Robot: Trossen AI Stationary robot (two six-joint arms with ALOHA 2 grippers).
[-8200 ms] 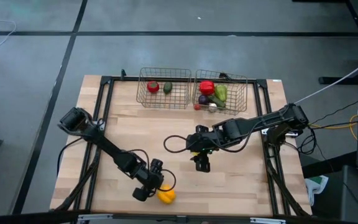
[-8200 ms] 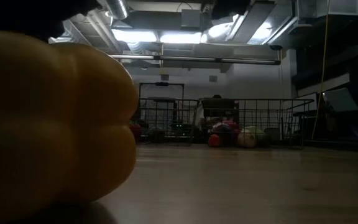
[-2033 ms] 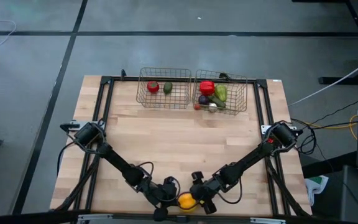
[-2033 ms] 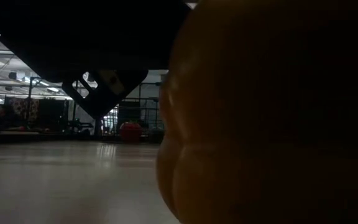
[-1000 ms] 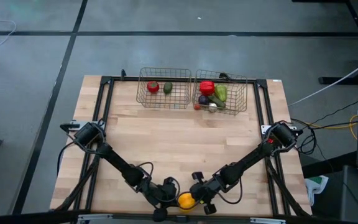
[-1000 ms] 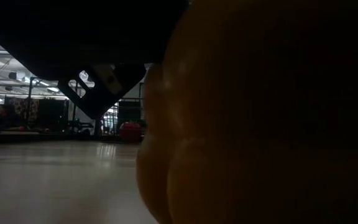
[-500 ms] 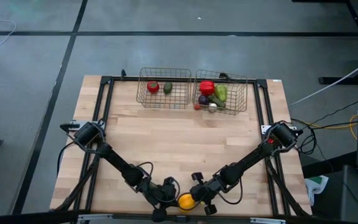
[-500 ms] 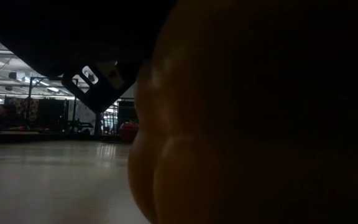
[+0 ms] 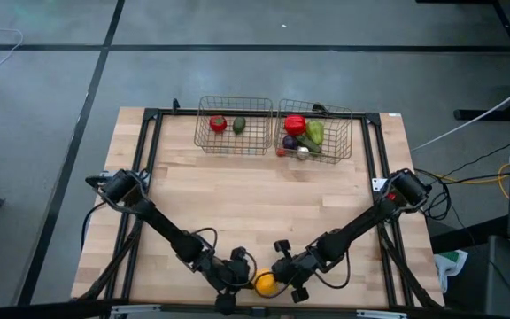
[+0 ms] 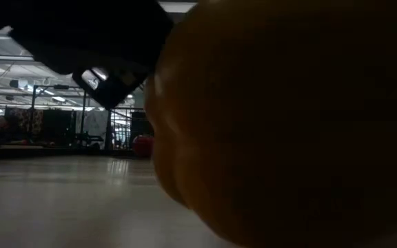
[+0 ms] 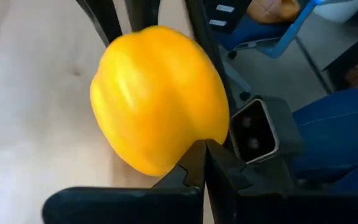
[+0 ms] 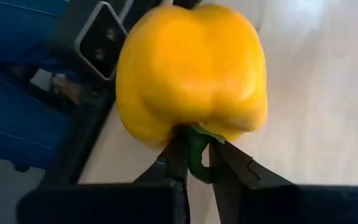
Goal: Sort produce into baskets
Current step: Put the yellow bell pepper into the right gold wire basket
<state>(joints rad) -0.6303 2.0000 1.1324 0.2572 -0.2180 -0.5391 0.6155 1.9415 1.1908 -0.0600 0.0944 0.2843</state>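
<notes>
Right wrist view: yellow pepper (image 12: 191, 78) is gripped at its green stem (image 12: 197, 158) by right gripper (image 12: 194, 163); left gripper (image 11: 199, 163) jaws are closed beside it, at bench (image 9: 237, 195) front edge.

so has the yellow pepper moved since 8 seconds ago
Yes. In the high view the yellow pepper now lies farther right along the table's near edge, between the left gripper and right gripper.

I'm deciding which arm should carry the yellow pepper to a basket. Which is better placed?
Right. The right gripper has its fingers pinched on the green stem of the yellow pepper. The left gripper is shut beside the pepper, holding nothing.
</notes>
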